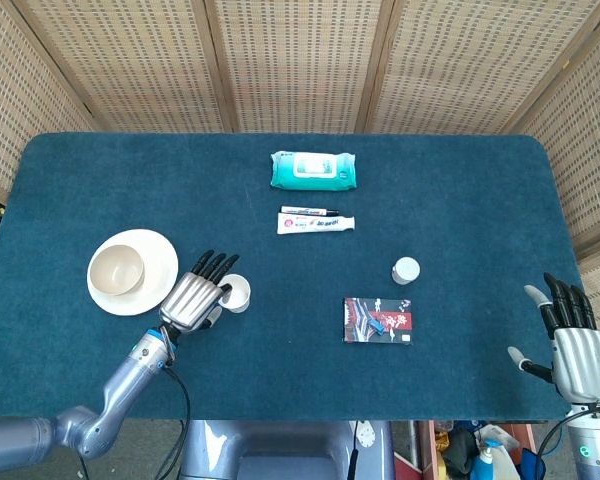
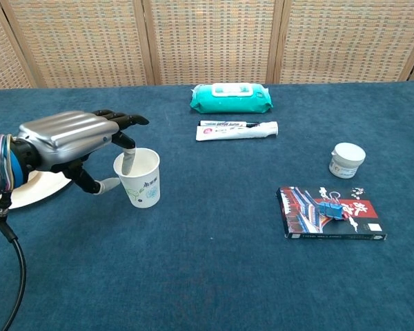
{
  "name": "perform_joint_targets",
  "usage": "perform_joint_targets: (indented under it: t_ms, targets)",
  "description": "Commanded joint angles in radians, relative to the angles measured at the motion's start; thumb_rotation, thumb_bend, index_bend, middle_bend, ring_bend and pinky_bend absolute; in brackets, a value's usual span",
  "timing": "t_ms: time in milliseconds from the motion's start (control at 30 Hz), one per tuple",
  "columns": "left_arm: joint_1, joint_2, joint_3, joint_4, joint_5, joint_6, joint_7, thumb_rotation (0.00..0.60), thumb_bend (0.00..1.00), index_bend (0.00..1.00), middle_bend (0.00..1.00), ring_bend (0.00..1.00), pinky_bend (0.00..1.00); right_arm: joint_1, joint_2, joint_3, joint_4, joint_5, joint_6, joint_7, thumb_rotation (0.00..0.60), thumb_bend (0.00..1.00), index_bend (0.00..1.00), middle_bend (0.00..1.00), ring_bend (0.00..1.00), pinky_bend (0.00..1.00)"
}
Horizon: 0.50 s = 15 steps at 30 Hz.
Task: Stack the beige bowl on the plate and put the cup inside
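Note:
The beige bowl sits on the white plate at the table's left. A white paper cup stands upright just right of the plate. My left hand is against the cup's left side with its fingers spread. One fingertip dips over the rim and the thumb lies by the cup's outer wall. The cup stands on the table. In the chest view the hand hides the bowl. My right hand hovers open at the table's near right corner, holding nothing.
At the back centre lies a teal wipes pack, with a tube and pen in front. A small white jar and a dark card box with a blue clip sit right of centre.

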Motion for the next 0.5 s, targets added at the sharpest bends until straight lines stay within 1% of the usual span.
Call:
perform_joint_targets:
  t_ms: [33, 133, 233, 500]
  targets:
    - [-0.009, -0.017, 0.000, 0.022, -0.009, -0.004, 0.008, 0.600, 0.41, 0.54, 0.00, 0.00, 0.00, 0.001, -0.001, 0.002, 0.000, 0.002, 0.000, 0.002, 0.600, 0.13, 0.12, 0.00, 0.00, 0.00]
    - [-0.014, -0.033, 0.002, 0.043, -0.003, 0.005, 0.011, 0.600, 0.44, 0.59, 0.00, 0.00, 0.00, -0.002, 0.001, 0.001, 0.000, 0.001, 0.003, 0.006, 0.600, 0.13, 0.12, 0.00, 0.00, 0.00]
    - [-0.013, -0.043, 0.003, 0.056, 0.006, 0.015, 0.002, 0.600, 0.46, 0.60, 0.01, 0.00, 0.00, -0.001, 0.000, 0.002, 0.002, 0.002, 0.002, 0.011, 0.600, 0.13, 0.12, 0.00, 0.00, 0.00]
    - [-0.004, -0.048, 0.012, 0.083, 0.047, 0.055, -0.035, 0.600, 0.48, 0.64, 0.03, 0.00, 0.00, -0.002, 0.001, 0.000, 0.000, -0.006, 0.007, 0.015, 0.600, 0.13, 0.12, 0.00, 0.00, 0.00]
